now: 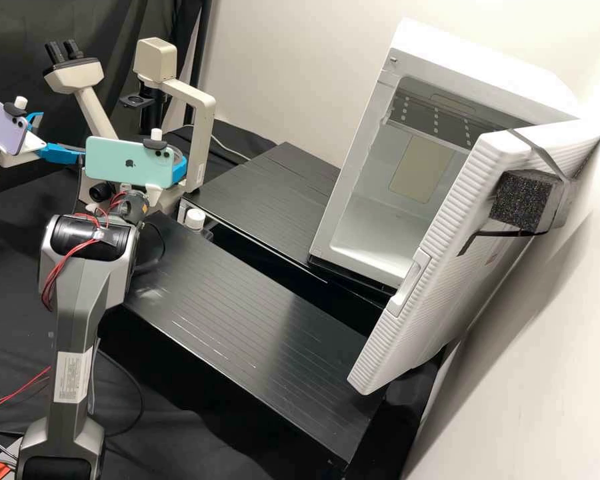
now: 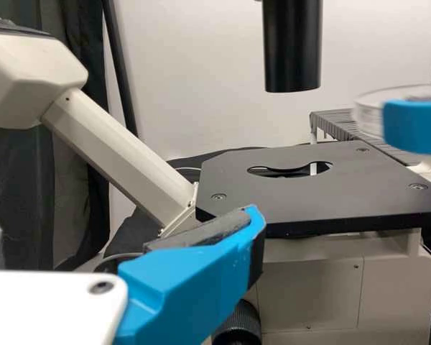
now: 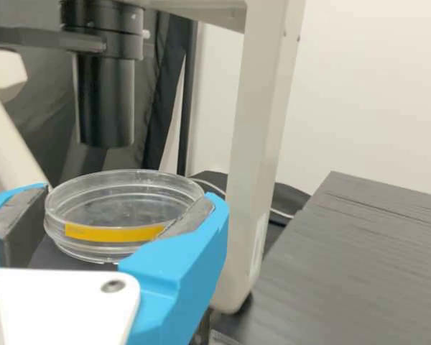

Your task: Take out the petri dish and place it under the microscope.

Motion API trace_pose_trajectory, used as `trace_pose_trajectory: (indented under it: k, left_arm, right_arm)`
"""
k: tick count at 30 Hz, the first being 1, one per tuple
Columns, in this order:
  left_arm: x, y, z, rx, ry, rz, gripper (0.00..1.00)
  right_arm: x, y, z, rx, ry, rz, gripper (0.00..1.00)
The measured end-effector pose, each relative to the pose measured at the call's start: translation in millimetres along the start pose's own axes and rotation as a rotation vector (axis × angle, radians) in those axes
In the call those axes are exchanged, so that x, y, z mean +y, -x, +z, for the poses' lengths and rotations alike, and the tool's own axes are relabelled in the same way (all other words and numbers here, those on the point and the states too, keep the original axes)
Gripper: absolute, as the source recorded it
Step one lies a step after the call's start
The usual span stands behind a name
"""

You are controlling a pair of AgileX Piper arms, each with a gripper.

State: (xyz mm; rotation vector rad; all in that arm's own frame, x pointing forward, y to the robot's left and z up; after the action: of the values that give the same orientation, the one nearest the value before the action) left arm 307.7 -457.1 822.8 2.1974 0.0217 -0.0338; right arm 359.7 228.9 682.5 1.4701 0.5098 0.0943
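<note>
Rising near the petri dish (image 3: 125,208), a pale pillar (image 3: 258,129)

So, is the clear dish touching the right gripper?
Touching. The right wrist view shows the dish gripped between both pads of the right gripper, which meet its sides.

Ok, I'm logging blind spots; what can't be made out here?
Petri dish, underside: right wrist view, hidden by its own side.
Dish again: left wrist view, partly behind a finger of the right gripper.
Microscope, middle: high view, behind the mint phone.
White box, right interior: high view, behind its open door.
</note>
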Motion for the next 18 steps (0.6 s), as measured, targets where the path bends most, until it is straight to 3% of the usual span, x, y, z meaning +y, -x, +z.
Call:
trace_pose_trajectory:
  k: [9, 18]
  left_arm:
    - [0.0, 0.0, 0.0, 0.0, 0.0, 0.0, 1.0]
    - [0.0, 0.0, 0.0, 0.0, 0.0, 0.0, 1.0]
  right_arm:
    - [-26.2, -39.4, -6.7, -0.029, 0.024, -0.04, 0.0]
    - [-41.6, -69.8, -5.8, -0.077, 0.017, -0.065, 0.0]
